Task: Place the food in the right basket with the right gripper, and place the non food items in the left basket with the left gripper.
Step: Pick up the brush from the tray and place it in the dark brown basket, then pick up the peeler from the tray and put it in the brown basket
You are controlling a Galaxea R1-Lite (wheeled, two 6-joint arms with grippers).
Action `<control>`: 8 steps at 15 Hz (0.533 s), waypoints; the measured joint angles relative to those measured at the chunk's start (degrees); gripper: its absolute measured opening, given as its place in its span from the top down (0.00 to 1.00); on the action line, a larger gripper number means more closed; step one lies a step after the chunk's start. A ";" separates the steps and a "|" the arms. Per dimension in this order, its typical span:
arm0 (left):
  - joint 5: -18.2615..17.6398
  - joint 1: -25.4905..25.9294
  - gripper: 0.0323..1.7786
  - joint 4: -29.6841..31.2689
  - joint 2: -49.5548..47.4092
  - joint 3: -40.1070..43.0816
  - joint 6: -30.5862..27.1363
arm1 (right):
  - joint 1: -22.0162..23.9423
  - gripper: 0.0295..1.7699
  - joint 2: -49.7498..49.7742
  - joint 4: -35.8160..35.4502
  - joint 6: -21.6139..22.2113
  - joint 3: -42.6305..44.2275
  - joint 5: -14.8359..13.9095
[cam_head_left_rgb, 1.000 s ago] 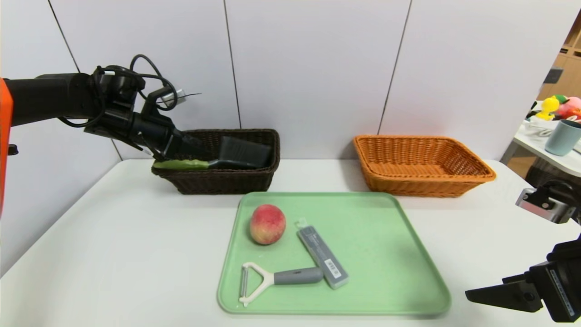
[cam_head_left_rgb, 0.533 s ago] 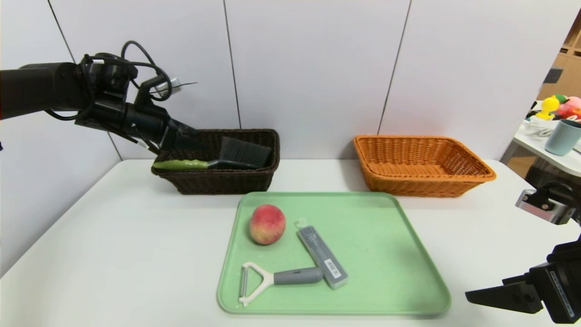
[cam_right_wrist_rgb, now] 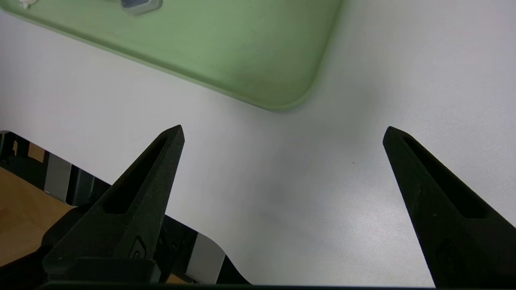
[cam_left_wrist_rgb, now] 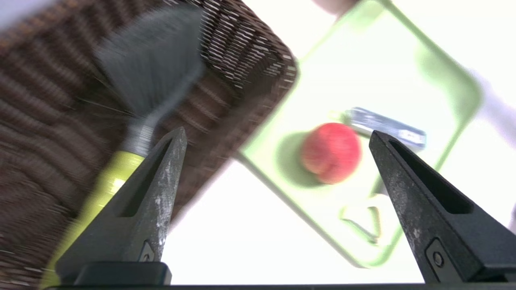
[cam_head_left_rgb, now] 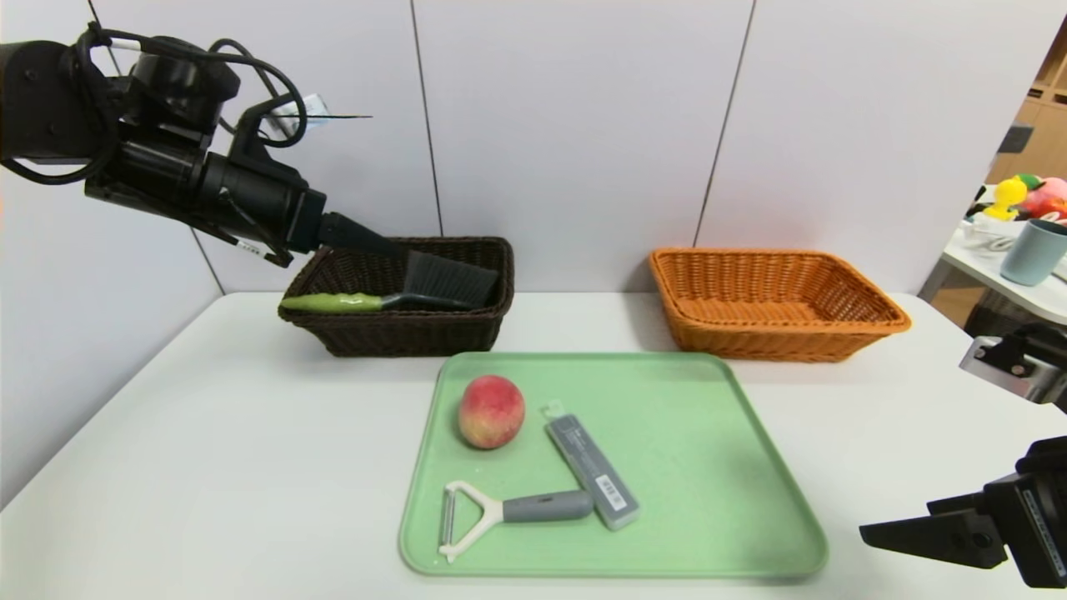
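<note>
Left pincer (cam_left_wrist_rgb: 276, 139) wide above dark basket (cam_head_left_rgb: 400, 333); brush (cam_head_left_rgb: 392, 297) lies lengthwise, bristles rightward. Right pincer (cam_right_wrist_rgb: 284, 129) wide.

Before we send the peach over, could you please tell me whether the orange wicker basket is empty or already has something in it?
Empty: the orange basket shows bare woven floor, with nothing lying inside.

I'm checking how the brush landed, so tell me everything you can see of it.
The brush lies in the dark basket, black bristles in a flared block, then a dark neck and a glossy green handle, plastic by its look. Bristles point rightward along the basket; the handle's end rests on the basket's left rim. The open left gripper hovers above, not gripping it.
</note>
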State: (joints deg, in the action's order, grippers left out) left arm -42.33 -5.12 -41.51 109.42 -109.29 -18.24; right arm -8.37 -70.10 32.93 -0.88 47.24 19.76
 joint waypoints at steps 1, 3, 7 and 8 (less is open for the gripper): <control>0.96 -1.38 0.09 -0.07 -1.23 1.24 2.84 | 0.04 0.03 0.20 -0.02 0.02 0.06 -0.02; 4.13 -4.35 0.08 -0.16 -3.34 3.89 8.16 | 0.04 0.03 0.56 0.01 0.02 0.22 0.02; 7.52 -11.39 0.06 0.06 -7.61 10.84 12.34 | 0.06 0.03 1.39 0.06 0.09 0.00 0.05; 7.57 -13.31 0.06 0.24 -8.73 12.82 12.23 | 0.06 0.03 1.50 0.04 0.06 0.00 0.07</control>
State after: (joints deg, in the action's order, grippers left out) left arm -34.76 -18.43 -41.27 100.69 -96.46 -6.01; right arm -8.31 -68.60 32.96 -0.82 47.24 19.83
